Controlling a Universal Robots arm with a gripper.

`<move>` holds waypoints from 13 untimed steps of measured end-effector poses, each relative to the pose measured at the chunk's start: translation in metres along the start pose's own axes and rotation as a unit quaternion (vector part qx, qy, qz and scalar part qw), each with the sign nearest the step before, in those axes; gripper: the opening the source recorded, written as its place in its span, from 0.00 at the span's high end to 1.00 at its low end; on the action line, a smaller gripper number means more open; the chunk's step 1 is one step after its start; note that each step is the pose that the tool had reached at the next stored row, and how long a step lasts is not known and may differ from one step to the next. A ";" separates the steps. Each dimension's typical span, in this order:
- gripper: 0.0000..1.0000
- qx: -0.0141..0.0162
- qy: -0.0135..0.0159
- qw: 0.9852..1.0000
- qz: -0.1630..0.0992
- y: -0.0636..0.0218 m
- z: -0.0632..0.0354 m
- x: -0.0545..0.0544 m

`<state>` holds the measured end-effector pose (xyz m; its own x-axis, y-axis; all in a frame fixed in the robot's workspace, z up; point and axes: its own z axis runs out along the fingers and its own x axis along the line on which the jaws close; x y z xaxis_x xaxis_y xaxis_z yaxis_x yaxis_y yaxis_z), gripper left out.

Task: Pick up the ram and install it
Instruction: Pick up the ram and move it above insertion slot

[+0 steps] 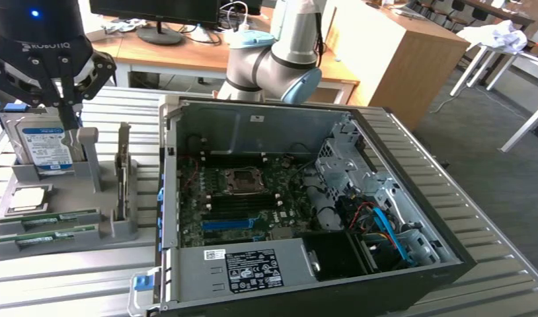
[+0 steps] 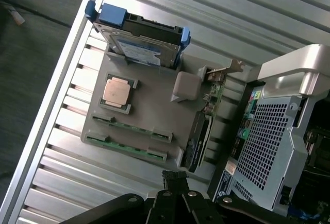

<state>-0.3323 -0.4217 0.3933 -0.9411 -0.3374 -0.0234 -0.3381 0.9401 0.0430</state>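
From where I stood, the pincer (image 1: 71, 125) hung shut with nothing between its fingers, poised over the hard drive (image 1: 44, 142) at the far end of the grey holder (image 1: 110, 228), on the exterior view's left. The ram (image 1: 44, 218) sat in a slot at the near end of that holder, just beyond a twin stick (image 1: 39, 236) and just nearer than the processor chip (image 1: 29, 198), well apart from the pincer. To the exterior view's right the computer case (image 1: 340, 132) lay open on the slatted tabletop (image 1: 75, 284). I judged the ram light and stiff but thin and easily cracked. It looked best pinched across its flat faces near the middle of the exposed long edge, squarely, keeping clear of its contacts.
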 end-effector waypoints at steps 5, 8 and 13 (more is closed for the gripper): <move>0.90 0.000 0.001 1.000 -0.015 0.0000 0.0000 0.000; 0.90 -0.001 0.001 1.000 -0.024 0.0000 0.0000 0.000; 0.90 -0.001 0.002 0.999 -0.040 0.0000 0.0000 0.000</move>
<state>-0.3323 -0.4216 0.3933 -0.9113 -0.4110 -0.0235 -0.4117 0.9103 0.0430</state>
